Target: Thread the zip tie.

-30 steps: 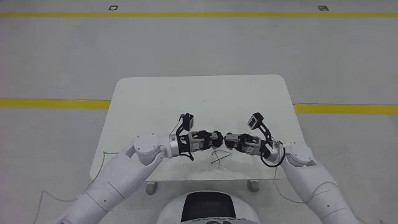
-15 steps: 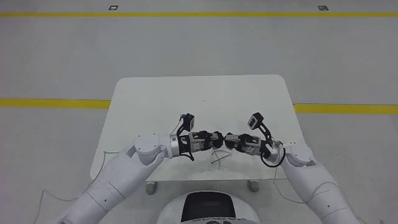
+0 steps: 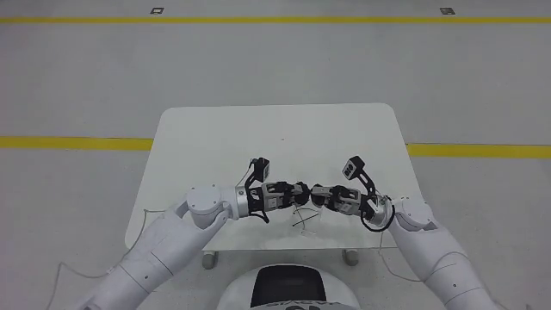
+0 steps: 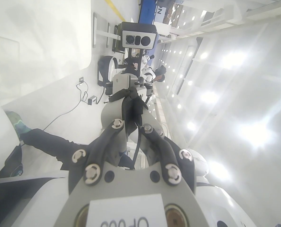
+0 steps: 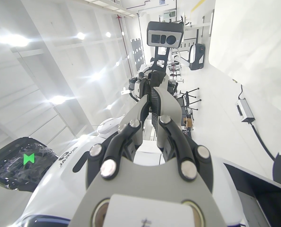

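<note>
Zip tie (image 3: pixel 301 217) is lying beneath both hands, on the desk (image 3: pixel 258 138) near its front edge. Left hand (image 3: pixel 305 193) and right hand (image 3: pixel 316 194) are remaining clenched, tip to tip and barely shifting. Insertion is not proceeding.

Smooth matt table (image 3: pixel 215 138), thin plastic zip tie (image 3: pixel 301 217), matt black left claw (image 3: pixel 301 193).
</note>
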Controlling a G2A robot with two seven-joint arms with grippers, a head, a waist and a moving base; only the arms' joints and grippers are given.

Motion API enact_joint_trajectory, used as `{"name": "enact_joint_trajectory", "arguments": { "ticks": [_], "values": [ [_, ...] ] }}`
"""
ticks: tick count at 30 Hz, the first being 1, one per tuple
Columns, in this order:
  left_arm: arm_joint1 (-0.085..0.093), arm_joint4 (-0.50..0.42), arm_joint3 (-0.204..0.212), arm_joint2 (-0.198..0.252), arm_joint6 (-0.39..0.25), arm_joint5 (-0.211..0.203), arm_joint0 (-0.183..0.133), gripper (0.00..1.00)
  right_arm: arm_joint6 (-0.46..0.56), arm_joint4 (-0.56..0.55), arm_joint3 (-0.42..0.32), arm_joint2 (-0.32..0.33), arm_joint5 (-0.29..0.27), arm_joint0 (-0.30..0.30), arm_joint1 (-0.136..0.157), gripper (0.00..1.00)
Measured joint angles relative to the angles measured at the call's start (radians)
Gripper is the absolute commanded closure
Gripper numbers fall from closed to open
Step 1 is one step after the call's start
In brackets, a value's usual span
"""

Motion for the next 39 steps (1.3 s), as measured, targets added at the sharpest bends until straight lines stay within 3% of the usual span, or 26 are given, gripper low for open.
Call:
{"name": "enact_joint_trajectory", "arguments": {
  "ticks": [11,15,24,27,31,32,34,39],
  "values": [
    [0.002,0.003,0.000,-0.007,0.017,-0.020,0.006,1.00,-0.032,0.035,-0.003,0.018,-0.012,-0.015,0.002,0.00],
    [0.003,0.022,-0.034,-0.008,0.030,0.001,0.007,1.00,-0.034,0.039,-0.003,0.018,-0.010,-0.016,0.001,0.00],
    [0.003,0.010,-0.029,-0.012,0.036,-0.007,0.012,1.00,-0.034,0.038,-0.003,0.018,-0.010,-0.016,0.001,0.00],
    [0.007,-0.008,-0.001,-0.035,0.015,-0.111,0.022,1.00,-0.034,0.038,-0.003,0.018,-0.010,-0.016,0.001,0.00],
    [0.017,0.123,0.070,-0.053,-0.029,-0.326,0.039,1.00,-0.034,0.038,-0.003,0.018,-0.010,-0.016,0.001,0.00],
    [0.018,0.153,0.085,-0.052,-0.026,-0.362,0.040,1.00,-0.034,0.038,-0.003,0.018,-0.010,-0.016,0.001,0.00],
    [0.017,0.211,0.093,-0.053,-0.012,-0.389,0.041,1.00,-0.034,0.038,-0.003,0.018,-0.010,-0.016,0.001,0.00],
    [0.008,0.278,0.063,-0.074,0.011,-0.378,0.062,1.00,-0.034,0.038,-0.003,0.018,-0.010,-0.016,0.001,0.00]
  ]
}}
